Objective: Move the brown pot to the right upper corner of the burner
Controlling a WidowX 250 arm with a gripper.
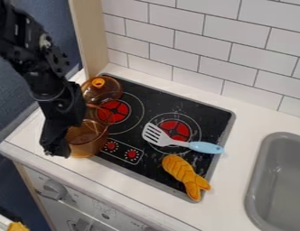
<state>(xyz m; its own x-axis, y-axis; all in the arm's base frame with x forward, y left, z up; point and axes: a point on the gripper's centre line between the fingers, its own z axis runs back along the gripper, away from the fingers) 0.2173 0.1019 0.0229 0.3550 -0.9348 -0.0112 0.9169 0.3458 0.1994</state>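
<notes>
The black gripper [58,143] hangs at the left of the camera view, its lower end against the left side of the brown transparent pot [89,139]. That pot stands upright at the front left edge of the black stove top [149,168], partly on the white counter. Part of its left side is hidden behind the gripper. Behind the pot, at the back left corner of the stove, a brown see-through lid [101,89] with an orange knob lies over the edge of the left red burner [114,111]. The right red burner [175,129] is partly covered by a spatula.
A spatula with a white head and blue handle [205,147] lies across the right of the stove. An orange plush fish-like toy [181,170] rests at the front right. A grey sink [255,187] is at the right, and a tiled wall [194,43] stands behind.
</notes>
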